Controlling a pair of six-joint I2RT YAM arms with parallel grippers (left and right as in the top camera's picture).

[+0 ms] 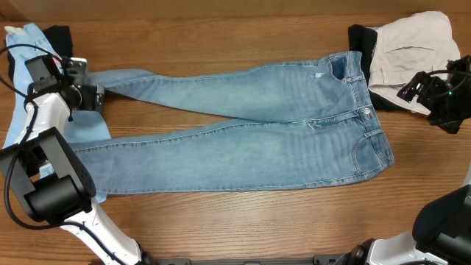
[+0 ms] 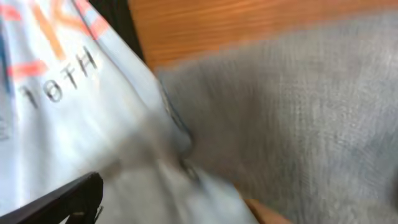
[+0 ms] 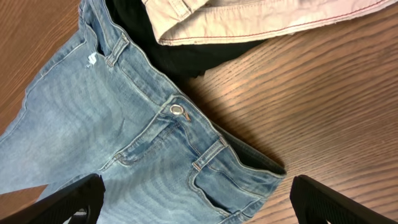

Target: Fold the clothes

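Observation:
Light-blue denim jeans (image 1: 257,125) lie flat, front up, with the waist at the right and the legs running left. My left gripper (image 1: 94,96) is at the hem of the far leg. In the blurred left wrist view one black finger (image 2: 68,199) sits wide at the lower left, the other finger is hidden, and denim (image 2: 298,112) lies close beneath. My right gripper (image 1: 407,90) is open and empty, hovering over the jeans' waistband and front pocket (image 3: 205,174). A pale-blue printed T-shirt (image 1: 26,40) lies under the leg hems and also shows in the left wrist view (image 2: 56,93).
Beige trousers (image 1: 412,44) lie on a black garment (image 1: 360,40) at the back right; both show in the right wrist view, trousers (image 3: 249,18) and black garment (image 3: 168,56). Another black garment (image 1: 59,35) lies at the back left. The wooden table (image 1: 221,44) shows behind the jeans.

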